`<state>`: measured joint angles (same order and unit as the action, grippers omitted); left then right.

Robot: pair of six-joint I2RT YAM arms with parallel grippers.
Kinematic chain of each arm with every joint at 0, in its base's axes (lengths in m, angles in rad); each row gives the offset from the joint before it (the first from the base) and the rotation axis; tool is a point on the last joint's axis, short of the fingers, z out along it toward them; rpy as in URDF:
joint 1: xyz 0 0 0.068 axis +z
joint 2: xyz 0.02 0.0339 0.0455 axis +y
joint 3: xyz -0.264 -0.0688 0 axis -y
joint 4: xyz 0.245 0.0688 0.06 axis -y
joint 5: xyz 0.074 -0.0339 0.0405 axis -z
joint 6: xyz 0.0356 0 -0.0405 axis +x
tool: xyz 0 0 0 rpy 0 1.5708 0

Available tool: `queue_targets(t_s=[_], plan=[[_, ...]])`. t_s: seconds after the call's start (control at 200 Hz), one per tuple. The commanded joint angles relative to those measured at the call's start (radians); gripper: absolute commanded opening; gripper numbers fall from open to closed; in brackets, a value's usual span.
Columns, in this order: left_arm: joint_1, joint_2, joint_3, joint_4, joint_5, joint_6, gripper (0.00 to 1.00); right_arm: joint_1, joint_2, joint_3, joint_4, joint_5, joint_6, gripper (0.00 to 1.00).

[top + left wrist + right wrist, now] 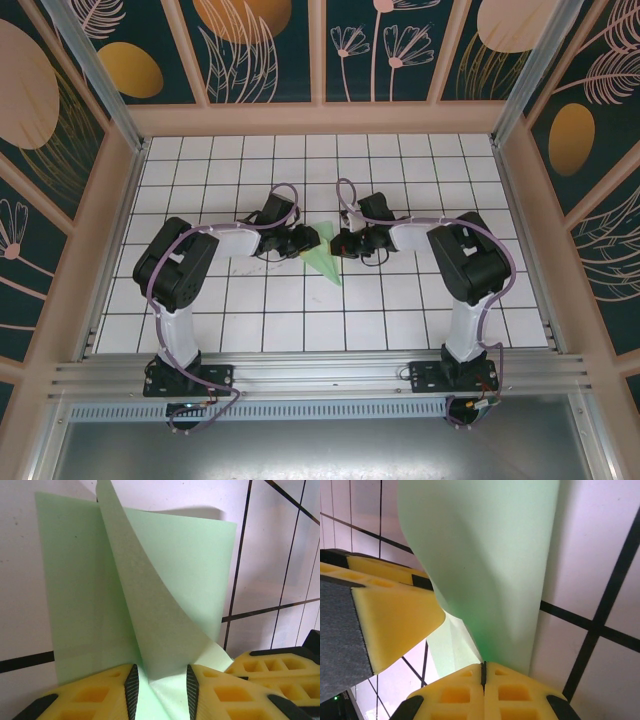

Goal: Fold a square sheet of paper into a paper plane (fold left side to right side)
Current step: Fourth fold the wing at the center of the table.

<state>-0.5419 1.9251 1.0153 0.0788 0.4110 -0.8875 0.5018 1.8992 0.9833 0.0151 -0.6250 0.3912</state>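
The square sheet of paper (325, 262) is pale mint green and partly folded. It lies on the white grid table between my two grippers. In the left wrist view a flap of the paper (165, 605) stands up from the flat part, rising between the fingers of my left gripper (160, 680). Its jaws stand apart, their tips down on the paper. In the right wrist view the curved flap (485, 555) runs down into the seam of my right gripper (483, 664), whose jaws are pressed together on its edge. From above, the left gripper (308, 240) and right gripper (338, 243) almost meet over the sheet.
A yellow finger of the left gripper (395, 615) sits close beside the right one. The tiled table (400, 170) is boxed in by wooden walls (115, 230), with an aluminium rail (320, 372) along the near edge by the arm bases.
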Motion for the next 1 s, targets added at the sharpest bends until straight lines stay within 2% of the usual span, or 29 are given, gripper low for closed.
queue_targets(t_s=[0.0,0.801,0.996], plan=[[-0.004,0.029,-0.015,-0.033,-0.031,0.01,0.34,-0.011,0.014,0.032,-0.035,0.026,-0.026,0.0],[-0.004,0.026,-0.018,-0.031,-0.031,0.009,0.34,-0.006,0.031,0.034,-0.084,0.076,-0.048,0.0],[-0.004,-0.028,-0.01,-0.048,-0.049,0.024,0.37,-0.001,0.054,0.036,-0.117,0.1,-0.06,0.0]])
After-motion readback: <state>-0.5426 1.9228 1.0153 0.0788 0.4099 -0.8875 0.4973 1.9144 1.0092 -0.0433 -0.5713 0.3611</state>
